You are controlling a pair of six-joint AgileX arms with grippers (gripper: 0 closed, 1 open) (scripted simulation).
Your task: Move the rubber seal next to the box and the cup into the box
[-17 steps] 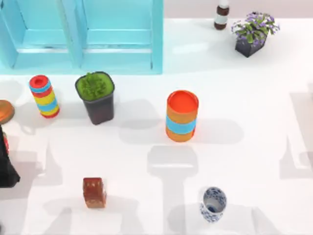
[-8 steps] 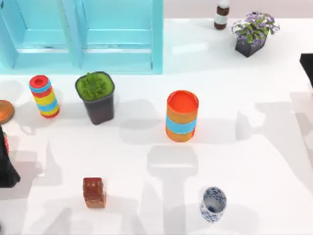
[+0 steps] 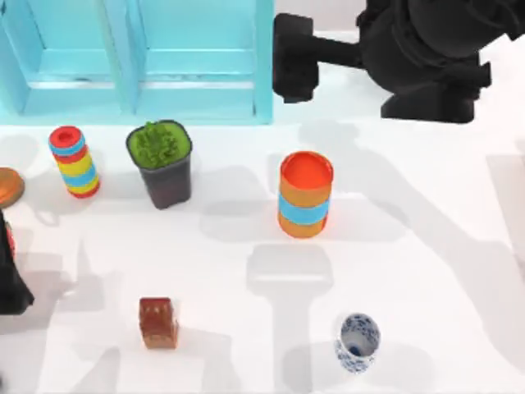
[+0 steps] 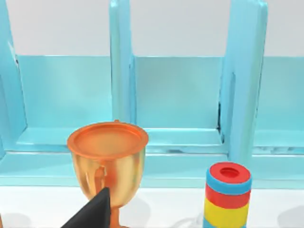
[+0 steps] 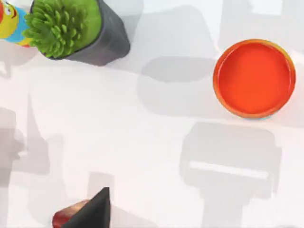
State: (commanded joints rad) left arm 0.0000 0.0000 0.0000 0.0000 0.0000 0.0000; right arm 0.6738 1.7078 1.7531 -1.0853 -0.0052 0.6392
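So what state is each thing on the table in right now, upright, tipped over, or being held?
rubber seal: standing on the table, untouched.
cup: upright, mouth showing, not held.
box: open compartments, nothing visible inside.
orange cylinder: upright.
green plant pot: upright.
striped cylinder: upright.
gold goblet: upright.
right arm: over the far right side, holding nothing visible.
left arm: at the left edge.

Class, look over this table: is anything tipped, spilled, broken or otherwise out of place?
Nothing stands out. The rubber seal, the cup, the orange cylinder and the potted plant all stand upright and apart on the white table, with no spill or damage. The right arm reaches across the table's far edge.
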